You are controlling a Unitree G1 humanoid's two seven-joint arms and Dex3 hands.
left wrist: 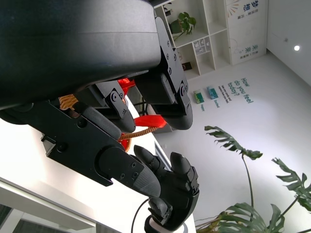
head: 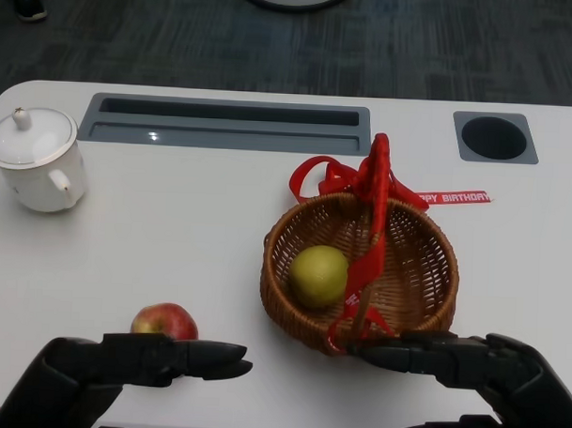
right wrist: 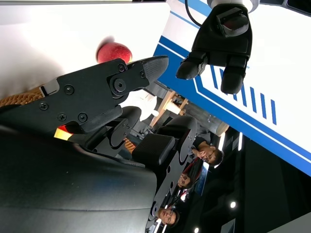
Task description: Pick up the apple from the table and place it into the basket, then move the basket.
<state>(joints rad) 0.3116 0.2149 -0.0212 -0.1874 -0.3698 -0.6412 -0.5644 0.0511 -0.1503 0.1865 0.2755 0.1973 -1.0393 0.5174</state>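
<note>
one apple (head: 165, 320) just beyond left hand (head: 121, 363)

Red apple (head: 165, 321), brown basket (head: 295, 235)

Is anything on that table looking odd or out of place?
Nothing is spilled or broken. The one oddity: the basket already holds a yellow-green fruit, while the red apple sits on the table beside the left hand.

Matte black left hand (head: 121, 363), right hand (head: 469, 366), segmented fingers (right wrist: 121, 82) w/ visible screws, rounded shells
</note>
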